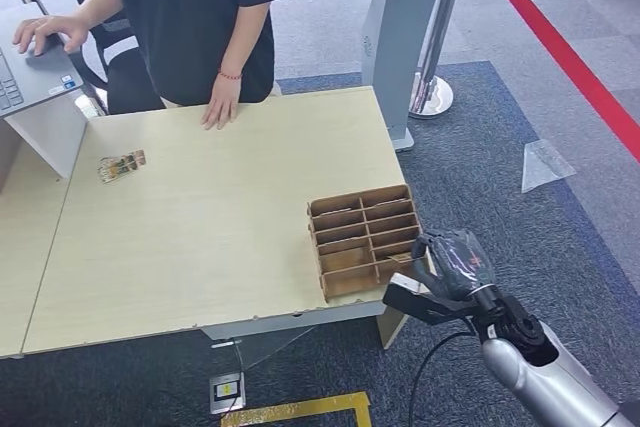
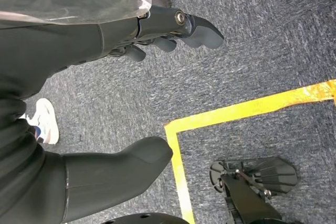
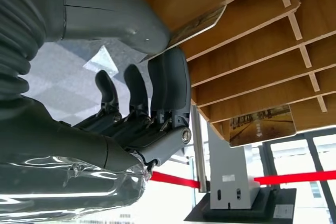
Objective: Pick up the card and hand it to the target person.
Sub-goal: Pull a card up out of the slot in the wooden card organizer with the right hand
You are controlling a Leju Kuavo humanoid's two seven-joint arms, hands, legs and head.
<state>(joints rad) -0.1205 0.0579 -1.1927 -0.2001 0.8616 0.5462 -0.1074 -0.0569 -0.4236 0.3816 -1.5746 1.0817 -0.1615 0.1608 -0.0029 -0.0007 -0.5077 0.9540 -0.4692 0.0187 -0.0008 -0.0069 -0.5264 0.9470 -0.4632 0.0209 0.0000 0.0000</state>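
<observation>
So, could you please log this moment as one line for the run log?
right hand: pinches card at wooden organizer | left hand: hangs over carpet, holds nothing | person: behind table

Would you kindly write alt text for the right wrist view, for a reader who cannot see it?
The robot's right hand pinches a card between thumb and fingers at the edge of a wooden slotted organizer. Another card sticks out of a different slot. Behind are a grey kiosk stand and a red barrier tape.
</observation>
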